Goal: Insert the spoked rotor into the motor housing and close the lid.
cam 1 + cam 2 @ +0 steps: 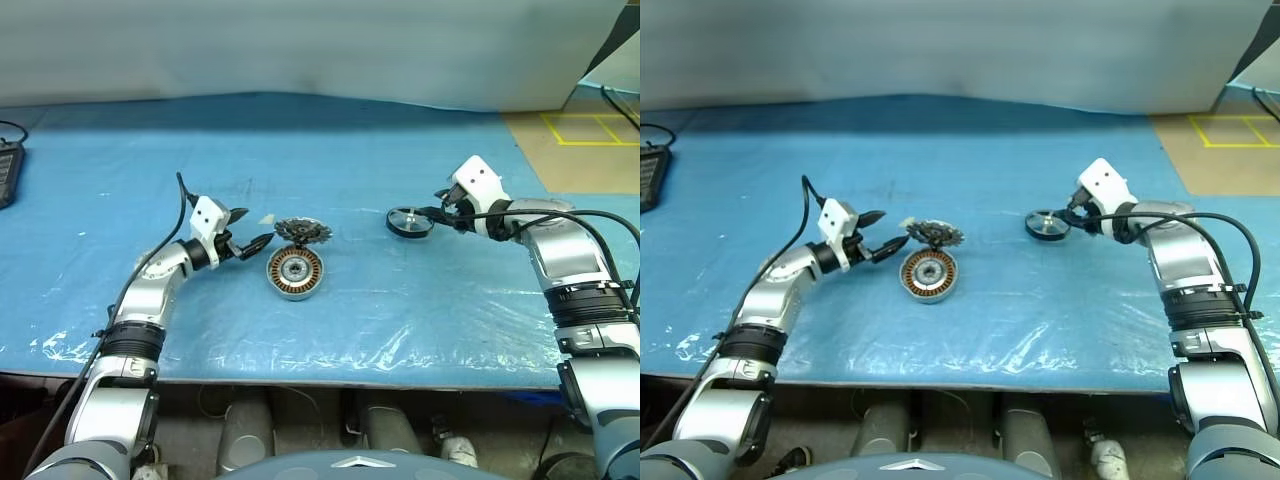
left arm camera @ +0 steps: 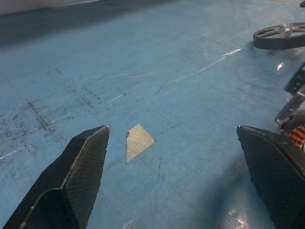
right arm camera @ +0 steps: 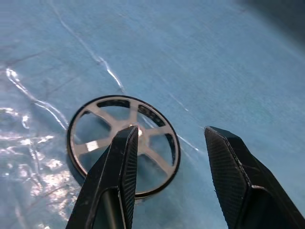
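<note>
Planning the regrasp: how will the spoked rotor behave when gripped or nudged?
The spoked rotor looks stiff and probably light, being mostly gaps between thin spokes. Lying flat on the blue sheet, it should slide rather than roll. Its shiny rim may slip between the right gripper fingers.

On the table the motor housing lies left of centre, the lid just behind it — touching or nearly so. The spoked rotor lies flat well to their right. A small paper scrap sits left of the lid
</note>
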`<state>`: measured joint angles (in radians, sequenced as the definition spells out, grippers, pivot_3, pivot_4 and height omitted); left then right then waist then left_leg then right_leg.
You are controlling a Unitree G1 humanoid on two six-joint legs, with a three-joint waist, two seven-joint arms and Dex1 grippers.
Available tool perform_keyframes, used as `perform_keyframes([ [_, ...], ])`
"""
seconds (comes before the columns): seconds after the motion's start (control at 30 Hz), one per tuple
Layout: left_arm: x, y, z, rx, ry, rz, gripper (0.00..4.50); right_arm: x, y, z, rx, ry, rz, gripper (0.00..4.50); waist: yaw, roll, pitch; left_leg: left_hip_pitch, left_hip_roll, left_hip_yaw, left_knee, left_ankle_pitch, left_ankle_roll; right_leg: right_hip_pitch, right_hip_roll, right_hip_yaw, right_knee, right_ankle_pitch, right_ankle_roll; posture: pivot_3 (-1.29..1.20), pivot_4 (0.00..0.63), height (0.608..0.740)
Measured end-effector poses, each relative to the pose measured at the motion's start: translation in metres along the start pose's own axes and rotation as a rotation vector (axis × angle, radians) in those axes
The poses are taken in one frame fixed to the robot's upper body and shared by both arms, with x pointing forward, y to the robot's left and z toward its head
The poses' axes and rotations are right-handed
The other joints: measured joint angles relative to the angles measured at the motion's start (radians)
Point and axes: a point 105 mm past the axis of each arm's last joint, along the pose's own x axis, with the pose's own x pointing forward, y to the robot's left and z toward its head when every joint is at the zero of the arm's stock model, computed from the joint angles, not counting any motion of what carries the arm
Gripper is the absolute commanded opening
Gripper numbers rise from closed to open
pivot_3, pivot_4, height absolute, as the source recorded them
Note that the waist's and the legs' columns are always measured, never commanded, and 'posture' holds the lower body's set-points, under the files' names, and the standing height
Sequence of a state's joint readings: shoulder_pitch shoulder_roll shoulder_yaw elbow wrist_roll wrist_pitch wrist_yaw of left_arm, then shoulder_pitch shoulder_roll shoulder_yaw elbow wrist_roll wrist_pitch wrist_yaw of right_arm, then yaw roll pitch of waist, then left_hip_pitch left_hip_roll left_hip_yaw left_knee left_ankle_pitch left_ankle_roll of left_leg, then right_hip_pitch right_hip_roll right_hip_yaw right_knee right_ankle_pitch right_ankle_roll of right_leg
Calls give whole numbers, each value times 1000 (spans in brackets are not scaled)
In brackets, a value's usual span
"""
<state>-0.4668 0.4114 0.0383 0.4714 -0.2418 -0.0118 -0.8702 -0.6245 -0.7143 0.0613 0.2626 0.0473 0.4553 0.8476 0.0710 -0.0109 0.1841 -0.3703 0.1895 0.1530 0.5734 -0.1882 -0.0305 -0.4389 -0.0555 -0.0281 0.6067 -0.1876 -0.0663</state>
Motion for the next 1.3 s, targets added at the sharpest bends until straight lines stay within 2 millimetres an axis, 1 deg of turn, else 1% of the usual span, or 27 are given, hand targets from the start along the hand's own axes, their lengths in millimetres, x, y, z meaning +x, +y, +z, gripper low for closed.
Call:
perform_keyframes([
  [0.13,-1,0,0,1,1,3,4500,0,7,-9,16,23,28,2272,1,0,0,0,0,0,1,0,0,0,-1,0,0,0,0,0,150,740],
  [0.23,-1,0,0,2,1,3,4500,0,15,-7,9,19,59,2272,1,0,0,0,0,0,1,0,0,0,0,0,0,0,0,0,150,740],
  [0.33,-1,1,0,2,0,3,4500,5,25,-10,10,24,87,2272,-1,0,0,0,0,0,1,0,0,0,0,0,0,0,0,0,150,740],
  [0.4,-1,1,0,3,0,3,4500,8,28,-15,13,39,97,2272,0,0,0,0,0,0,1,0,0,0,0,0,0,0,0,0,150,740],
  [0.57,-1,1,0,3,0,3,4500,11,30,-23,-18,63,101,2272,0,0,0,0,0,0,1,0,0,0,0,0,0,0,0,0,150,740],
  [0.9,0,1,1,3,0,3,4500,11,27,-23,-122,83,144,2272,0,0,0,0,0,0,1,0,0,0,-1,0,0,0,0,0,150,740],
  [1.07,0,0,0,3,0,2,4500,11,21,-26,-102,97,155,2272,0,0,0,0,0,0,1,0,0,0,0,0,0,0,0,0,150,740],
  [1.3,0,0,0,3,1,3,4500,14,19,-26,-62,98,159,2272,0,0,0,0,0,0,2,0,0,1,0,0,0,0,0,0,150,740],
])
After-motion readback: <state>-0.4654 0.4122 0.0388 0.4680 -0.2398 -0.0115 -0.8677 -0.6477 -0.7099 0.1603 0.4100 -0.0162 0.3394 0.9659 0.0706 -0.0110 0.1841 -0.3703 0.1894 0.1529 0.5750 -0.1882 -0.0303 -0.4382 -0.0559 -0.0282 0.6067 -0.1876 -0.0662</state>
